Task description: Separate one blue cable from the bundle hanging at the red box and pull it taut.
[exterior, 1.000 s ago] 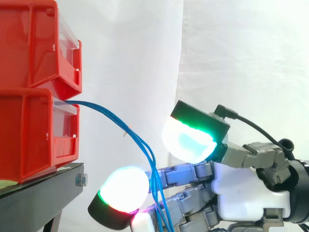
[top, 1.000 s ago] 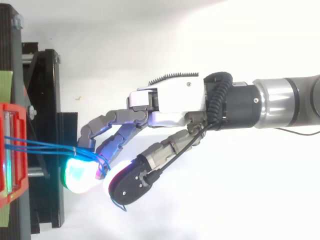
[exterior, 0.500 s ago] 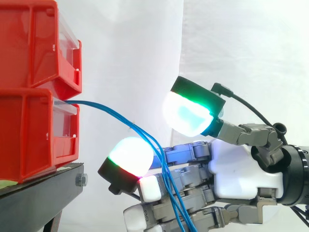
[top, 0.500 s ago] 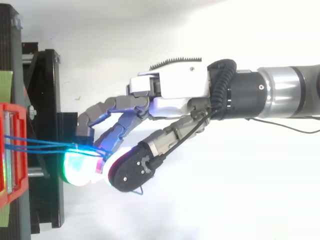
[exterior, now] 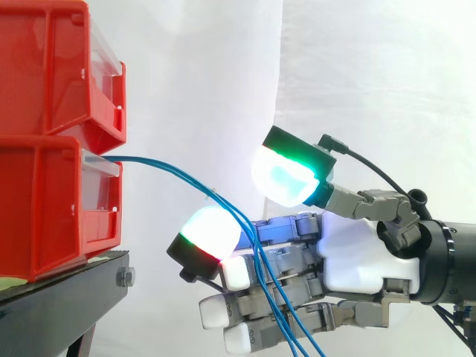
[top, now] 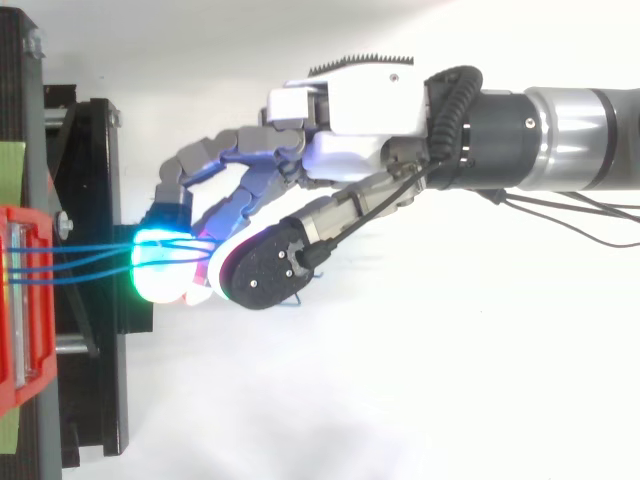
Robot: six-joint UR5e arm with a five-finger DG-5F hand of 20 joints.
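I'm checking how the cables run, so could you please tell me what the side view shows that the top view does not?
Side view: the upper red bin stacked on the lower red bin, and the blue cables leaving the lower one, arcing down across the hand toward the bottom edge.
Top view: the cables lying side by side, spread at the bin and converging at the hand, and the silver arm entering from the right.
Both: the cables running from bin to hand, and the black stand under the bins.

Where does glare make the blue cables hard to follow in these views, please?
Top view: the hand's glowing pads wash out the blue cables where they cross them. Side view: the cables read clearly against the white curtain.
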